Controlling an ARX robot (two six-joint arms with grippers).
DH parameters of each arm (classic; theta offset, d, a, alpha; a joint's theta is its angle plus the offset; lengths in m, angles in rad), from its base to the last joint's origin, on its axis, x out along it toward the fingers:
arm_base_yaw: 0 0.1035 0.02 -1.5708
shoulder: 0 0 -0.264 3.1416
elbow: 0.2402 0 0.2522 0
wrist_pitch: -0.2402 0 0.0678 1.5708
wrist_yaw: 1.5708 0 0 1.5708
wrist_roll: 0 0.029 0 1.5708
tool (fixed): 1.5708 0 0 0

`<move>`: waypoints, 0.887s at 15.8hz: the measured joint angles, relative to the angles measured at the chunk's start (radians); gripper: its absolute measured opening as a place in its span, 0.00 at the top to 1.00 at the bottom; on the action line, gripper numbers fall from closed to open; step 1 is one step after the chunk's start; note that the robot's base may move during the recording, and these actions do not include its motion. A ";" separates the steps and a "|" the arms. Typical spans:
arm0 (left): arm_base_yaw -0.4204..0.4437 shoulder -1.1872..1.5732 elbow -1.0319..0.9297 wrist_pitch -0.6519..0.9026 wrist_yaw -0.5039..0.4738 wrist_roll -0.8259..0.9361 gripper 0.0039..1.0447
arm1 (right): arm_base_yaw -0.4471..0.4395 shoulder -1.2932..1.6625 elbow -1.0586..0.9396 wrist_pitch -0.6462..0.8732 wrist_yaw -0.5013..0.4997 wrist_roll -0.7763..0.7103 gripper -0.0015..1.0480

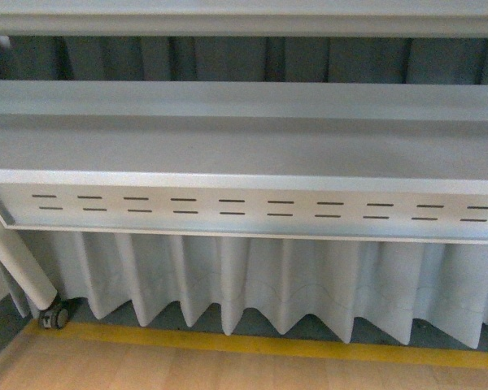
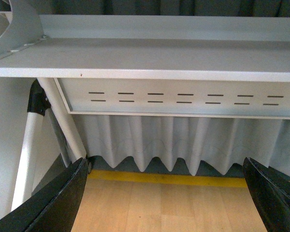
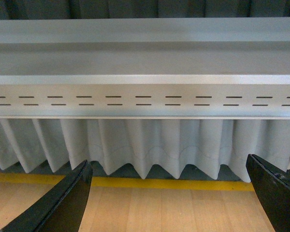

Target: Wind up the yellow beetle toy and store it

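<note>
The yellow beetle toy is out of view in every frame. My left gripper is open, its black fingers spread wide over bare wooden floor with nothing between them. My right gripper is open too, black fingers far apart above the same floor and holding nothing. Neither arm shows in the front view.
A grey table with a slotted front panel fills the front view. Under it hangs a pleated white curtain. A yellow floor stripe runs before wooden flooring. A white table leg ends in a castor.
</note>
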 joint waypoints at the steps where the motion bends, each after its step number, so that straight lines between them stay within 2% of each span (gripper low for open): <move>1: 0.000 0.000 0.000 0.000 0.000 0.000 0.06 | 0.000 0.000 0.000 0.000 0.000 0.000 0.06; 14: 0.000 0.000 0.000 0.000 0.000 0.000 0.06 | 0.000 0.000 0.000 0.000 0.000 0.000 0.06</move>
